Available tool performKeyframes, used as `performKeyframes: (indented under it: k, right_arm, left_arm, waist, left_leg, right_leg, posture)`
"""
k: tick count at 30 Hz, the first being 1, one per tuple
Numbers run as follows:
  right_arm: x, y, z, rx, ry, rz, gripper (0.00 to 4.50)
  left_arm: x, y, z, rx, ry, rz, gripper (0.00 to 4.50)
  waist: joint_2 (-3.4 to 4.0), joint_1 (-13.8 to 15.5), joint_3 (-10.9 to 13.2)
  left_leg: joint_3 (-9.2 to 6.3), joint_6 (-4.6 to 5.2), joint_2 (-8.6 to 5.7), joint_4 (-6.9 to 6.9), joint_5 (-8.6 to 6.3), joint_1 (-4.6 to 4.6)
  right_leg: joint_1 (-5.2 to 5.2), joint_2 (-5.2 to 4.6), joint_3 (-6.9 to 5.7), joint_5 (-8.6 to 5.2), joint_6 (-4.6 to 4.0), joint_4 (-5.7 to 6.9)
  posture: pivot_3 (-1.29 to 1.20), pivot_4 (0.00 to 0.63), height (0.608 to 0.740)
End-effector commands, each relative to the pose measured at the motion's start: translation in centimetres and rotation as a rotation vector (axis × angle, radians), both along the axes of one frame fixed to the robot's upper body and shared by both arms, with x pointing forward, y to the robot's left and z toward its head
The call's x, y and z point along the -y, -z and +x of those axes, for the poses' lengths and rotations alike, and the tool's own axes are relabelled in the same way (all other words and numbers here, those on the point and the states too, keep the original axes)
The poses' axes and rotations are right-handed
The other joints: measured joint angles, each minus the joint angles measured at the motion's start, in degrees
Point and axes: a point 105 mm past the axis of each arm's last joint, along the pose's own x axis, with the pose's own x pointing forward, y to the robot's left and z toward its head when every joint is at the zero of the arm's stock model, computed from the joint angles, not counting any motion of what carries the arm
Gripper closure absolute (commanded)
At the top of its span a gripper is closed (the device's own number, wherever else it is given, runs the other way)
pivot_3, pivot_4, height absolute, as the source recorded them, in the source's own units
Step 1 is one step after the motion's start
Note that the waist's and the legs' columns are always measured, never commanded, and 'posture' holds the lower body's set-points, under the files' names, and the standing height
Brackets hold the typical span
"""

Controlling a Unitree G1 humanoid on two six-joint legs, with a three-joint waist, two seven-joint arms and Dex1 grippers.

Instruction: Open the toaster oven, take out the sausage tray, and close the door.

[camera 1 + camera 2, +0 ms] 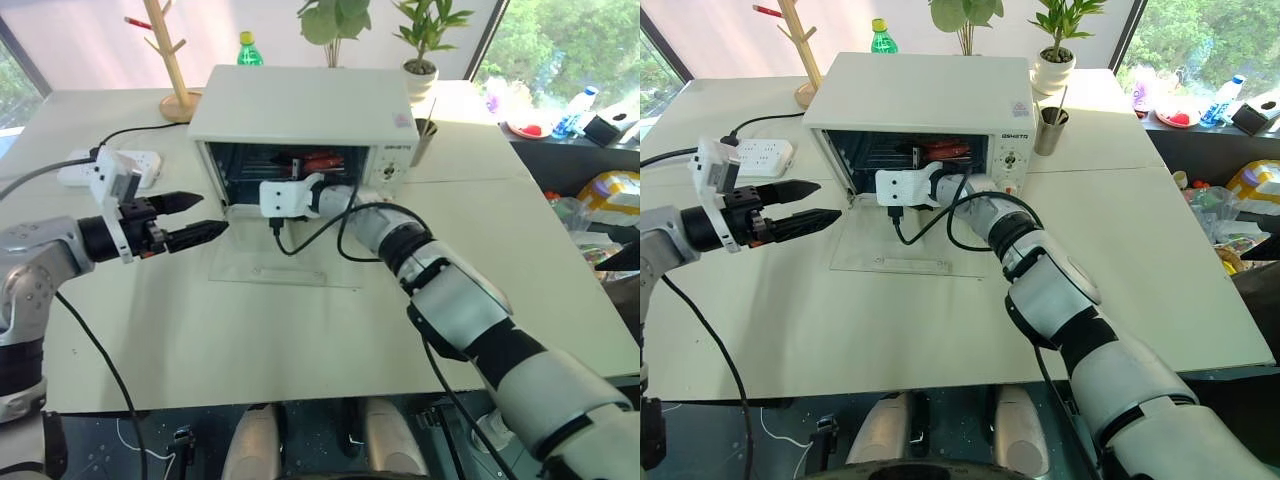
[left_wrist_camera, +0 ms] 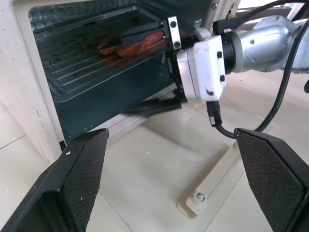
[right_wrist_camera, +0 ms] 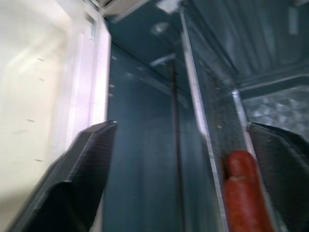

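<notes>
The right arm reached forward across the pale table [image 1: 300, 340], its white wrist block at the mouth of the boxy white toaster oven [image 1: 305, 105]. The right gripper [image 2: 170, 67] was inside the opening, its two black fingers spread apart above and below the front edge of the shallow shiny metal tray [image 2: 104, 72]; whether they touched it could not be made out. In the right wrist view the fingers stood wide with the tray edge and one red sausage [image 3: 244, 193] between them, the picture smeared.

The left arm was bent at the oven's left side, its gripper [image 1: 195, 217] roughly level and pointing toward the oven, its two black fingers parted and empty, clear of the oven.

The clear glass door [image 1: 285, 265] lay folded down flat on the table before the oven, its long white bar handle [image 1: 902, 264] at the near edge. The tray sat inside on a wire rack with red sausages on it; two or three showed, but the arm and the dim cavity made an exact count uncertain. The control knobs [image 1: 392, 168] were partly hidden behind the right arm.
</notes>
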Motion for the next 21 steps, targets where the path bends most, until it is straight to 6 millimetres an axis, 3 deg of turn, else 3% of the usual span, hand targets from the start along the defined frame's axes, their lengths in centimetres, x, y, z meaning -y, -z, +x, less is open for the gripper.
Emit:
performKeyframes:
  k: [1,6,14,21]
  right_arm:
    - [-0.7,-2.8,0.2,0.1,-0.008,0.021,1.79]
    - [-0.8,-2.9,0.2,0.117,-0.002,0.024,4.41]
    - [-0.7,-2.4,0.2,0.105,-0.001,0.015,4.41]
    - [-0.7,-2.2,0.1,0.1,-0.01,0.019,4.41]
  left_arm:
    - [0.3,-1.7,0.0,0.077,0.01,0.0,0.0]
    - [0.4,-1.8,0.1,0.082,0.01,-0.003,0.0]
    - [0.5,-1.6,0.5,0.066,0.028,-0.01,0.0]
    - [0.7,-1.8,2.4,0.046,0.073,-0.005,0.0]
  waist:
    - [0.0,0.0,0.0]
    - [-0.01,0.0,0.0]
    - [-0.03,0.0,0.0]
    - [-0.03,0.0,0.0]
  left_leg:
    - [0.0,0.0,0.0,0.0,0.0,0.0]
    - [0.0,0.0,0.0,0.0,0.0,0.0]
    - [-0.01,0.0,0.0,-0.01,0.0,0.01]
    - [0.0,-0.01,-0.02,-0.01,0.01,0.01]
  right_leg:
    - [0.0,0.0,0.0,0.0,0.0,0.0]
    - [0.0,0.0,0.0,0.0,0.0,0.0]
    - [0.0,0.0,0.0,0.0,0.0,0.02]
    - [-0.01,0.01,0.0,0.0,0.0,0.24]
  posture:
    - [0.0,0.15,0.717]
    - [0.0,0.15,0.717]
    - [0.0,0.15,0.717]
    - [0.0,0.15,0.717]
